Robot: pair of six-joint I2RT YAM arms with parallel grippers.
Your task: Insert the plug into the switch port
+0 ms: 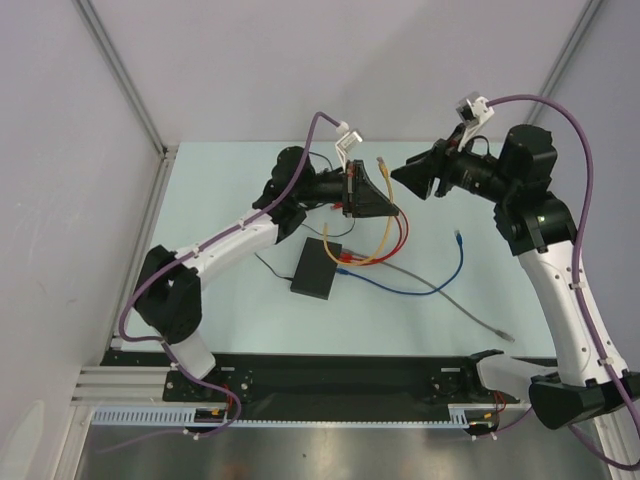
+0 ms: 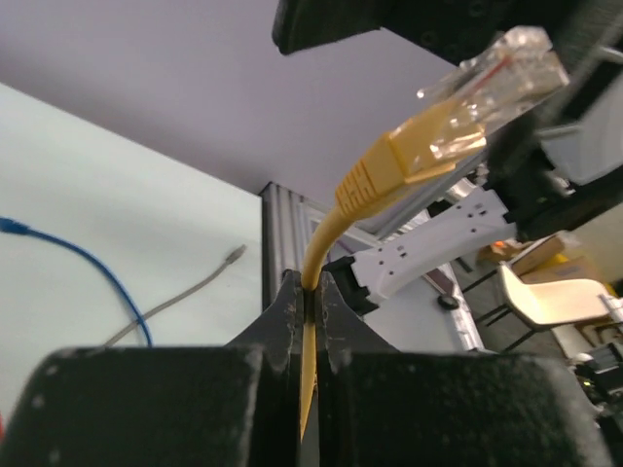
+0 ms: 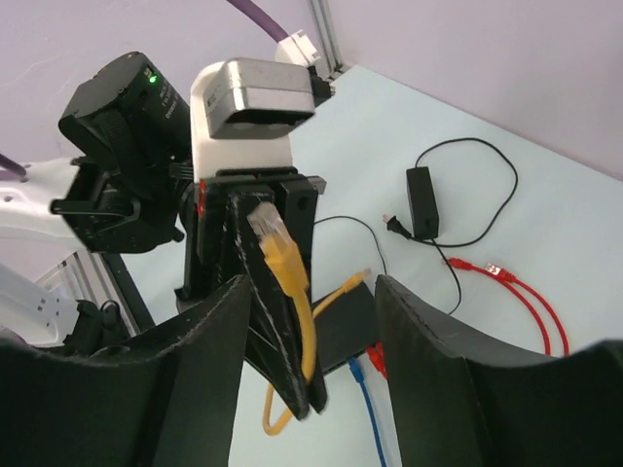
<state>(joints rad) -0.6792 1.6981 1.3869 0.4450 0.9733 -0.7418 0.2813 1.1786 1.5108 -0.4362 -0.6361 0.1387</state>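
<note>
My left fingers (image 2: 282, 326) pinch shut on the limp yellow cable (image 2: 322, 236) just below its clear plastic plug (image 2: 487, 88). I hold it above the pale tabletop (image 1: 220, 180), far and right of the flat matte black switch box (image 1: 315, 268). My right fingers (image 3: 433, 360) stand open, empty. I judge the plug light and its clip brittle, so the stiff yellow boot (image 2: 389, 165) looks the better hold.
</note>
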